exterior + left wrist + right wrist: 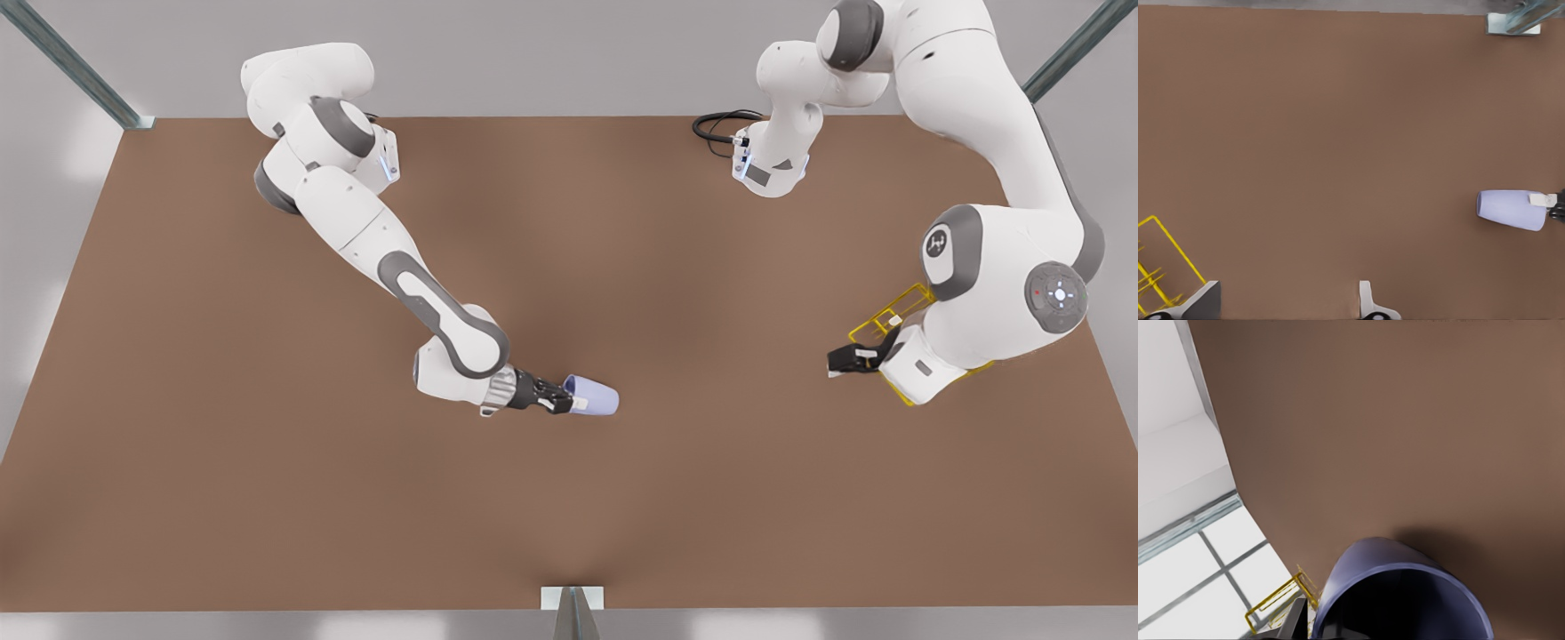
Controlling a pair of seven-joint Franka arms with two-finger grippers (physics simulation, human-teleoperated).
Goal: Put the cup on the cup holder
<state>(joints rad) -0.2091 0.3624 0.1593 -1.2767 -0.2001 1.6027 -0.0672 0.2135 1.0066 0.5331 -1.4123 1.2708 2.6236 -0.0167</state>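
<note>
Front view, working from its left: your right gripper point(558, 397) sits low over the brown table point(267, 498) near mid-table, arm stretched out from the far left corner. The cup point(594, 396) lies on its side with the rim end between the fingers and the narrow base pointing toward the front view's right. You can see one white pad against the cup's outer wall near the rim; the fingers are clamped on the rim wall. In the right wrist view the cup's point(1405, 597) open mouth sits directly below the camera, dark inside.

Further right, well apart from the cup, your left gripper point(845, 360) is at the near corner of the cup holder point(880, 322), which stands at the table's right side, partly hidden by the arm. In the left wrist view the fingertips point(1373, 308) stand spread apart with bare table between them, grasping nothing; the cup holder's point(1171, 250) yellow frame is just beside one finger. The cup point(1511, 209) shows there too, far off.
</note>
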